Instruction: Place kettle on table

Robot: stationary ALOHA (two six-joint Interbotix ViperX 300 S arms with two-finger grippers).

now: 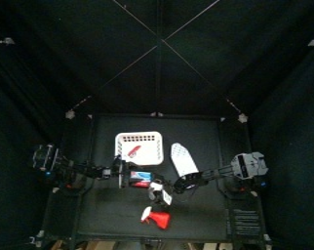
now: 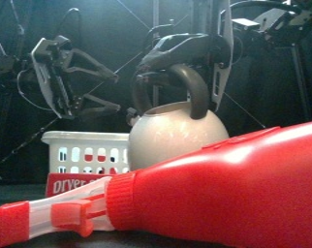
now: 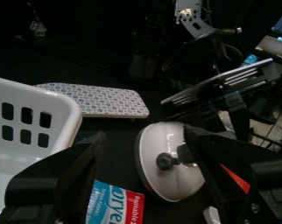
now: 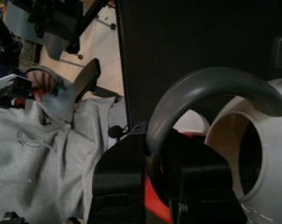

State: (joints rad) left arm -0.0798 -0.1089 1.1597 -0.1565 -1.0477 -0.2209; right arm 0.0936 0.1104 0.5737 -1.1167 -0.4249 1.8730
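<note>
The kettle point(image 2: 178, 131) is cream-white and round with a dark arched handle point(image 4: 214, 92). It stands upright behind a red bottle, which hides its base. In the top view it point(image 1: 160, 192) is mostly hidden under my right arm. The left wrist view shows its lid and knob point(image 3: 167, 160). My right gripper point(image 2: 185, 60) sits over the top of the handle, shut on it. My left gripper point(image 3: 141, 153) is open and empty, just left of the kettle, over a blue-and-red box. The black table point(image 1: 101, 210) lies under everything.
A red bottle point(image 2: 224, 189) with a white cap lies on its side at the table's front point(image 1: 156, 217). A white basket point(image 1: 137, 146) stands at the back left. A long white patterned oval point(image 1: 186, 161) lies beside it. The blue-and-red box point(image 3: 114, 206) lies by the basket.
</note>
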